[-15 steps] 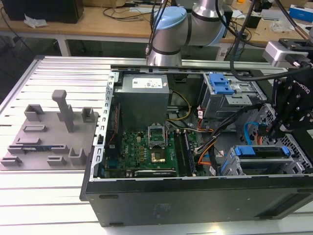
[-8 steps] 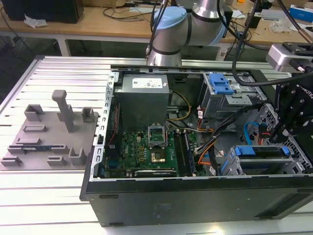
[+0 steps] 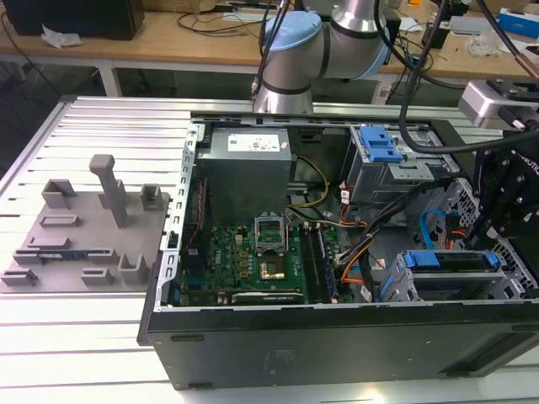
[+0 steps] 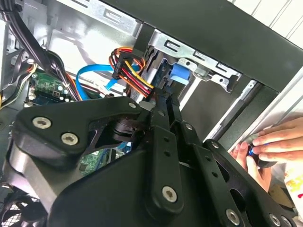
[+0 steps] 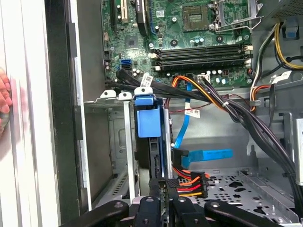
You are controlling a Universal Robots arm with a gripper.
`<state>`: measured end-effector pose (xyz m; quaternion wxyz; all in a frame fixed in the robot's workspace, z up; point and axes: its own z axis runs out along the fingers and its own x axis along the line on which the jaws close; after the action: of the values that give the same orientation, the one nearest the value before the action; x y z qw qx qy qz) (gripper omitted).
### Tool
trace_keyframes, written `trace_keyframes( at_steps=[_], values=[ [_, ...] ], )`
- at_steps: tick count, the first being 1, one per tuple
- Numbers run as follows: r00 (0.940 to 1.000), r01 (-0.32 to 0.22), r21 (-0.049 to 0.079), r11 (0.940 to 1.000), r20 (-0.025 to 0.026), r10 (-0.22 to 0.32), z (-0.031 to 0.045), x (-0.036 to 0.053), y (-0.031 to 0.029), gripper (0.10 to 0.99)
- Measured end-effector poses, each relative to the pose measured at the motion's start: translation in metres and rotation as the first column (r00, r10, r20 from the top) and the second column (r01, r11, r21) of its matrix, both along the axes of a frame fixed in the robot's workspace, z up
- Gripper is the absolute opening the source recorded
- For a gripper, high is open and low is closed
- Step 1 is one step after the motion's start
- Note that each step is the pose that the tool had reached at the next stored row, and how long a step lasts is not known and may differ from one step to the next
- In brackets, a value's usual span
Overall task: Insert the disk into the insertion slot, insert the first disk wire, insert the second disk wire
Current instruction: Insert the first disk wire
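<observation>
An open computer case [image 3: 337,353] lies on its side, seen whole in the exterior view. The insertion slot [image 5: 127,142] is a grey metal bay at its near corner on the exterior view's right. The disk [image 5: 144,120], in its bright blue caddy, stands on edge inside the slot.

In the first wrist view, the gripper [image 5: 163,182] sits at the slot's open end. Its black fingers [image 5: 154,189] are drawn close together with a thin gap between them, their tips at the disk's back edge. Whether they pinch anything cannot be told. A power plug [image 5: 187,182] with red, orange and yellow wires lies just beside the slot, against the fingertips. A flat blue cable [image 5: 208,154] hangs near it. The motherboard [image 5: 189,42] lies beyond the slot.

The second wrist view adds a person's hand [image 4: 277,142] outside the case wall, past the slot.
</observation>
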<state>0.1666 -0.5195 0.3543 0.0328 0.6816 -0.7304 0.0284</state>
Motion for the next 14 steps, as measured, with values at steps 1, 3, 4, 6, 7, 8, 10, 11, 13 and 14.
trace_keyframes(
  at_steps=[1, 3, 4, 6, 7, 8, 10, 11, 13, 14],
  values=[
    [1.0, 0.0, 0.0, 1.0, 0.0, 0.0, -0.0005, 0.0, -0.0014, 0.165],
    [1.0, 0.0, 0.0, 1.0, 0.0, 0.0, -0.0007, 0.0, -0.0015, 0.165],
    [1.0, 0.0, 0.0, 1.0, 0.0, 0.0, -0.0007, 0.0, -0.0015, 0.165],
    [1.0, 0.0, -0.002, 1.0, 0.0001, 0.0, -0.001, -0.0001, 0.0006, 0.165],
    [1.0, 0.0, -0.004, 1.0, 0.0, 0.0, -0.001, -0.0002, 0.003, 0.165],
    [1.0, 0.0, -0.006, 1.0, 0.0, 0.0, -0.0011, -0.0001, 0.0038, 0.165],
    [1.0, 0.001, -0.009, 1.0, 0.0, -0.001, -0.0019, -0.0001, 0.0042, 0.165],
    [1.0, 0.003, -0.009, 1.0, 0.0, -0.003, -0.0021, -0.0001, 0.0042, 0.165],
    [0.9999, 0.015, -0.011, 0.9998, 0.0, -0.015, -0.0025, 0.0, 0.0043, 0.165],
    [0.9997, 0.023, -0.012, 0.9997, 0.0001, -0.023, -0.0027, 0.0, 0.0043, 0.165]
  ],
)
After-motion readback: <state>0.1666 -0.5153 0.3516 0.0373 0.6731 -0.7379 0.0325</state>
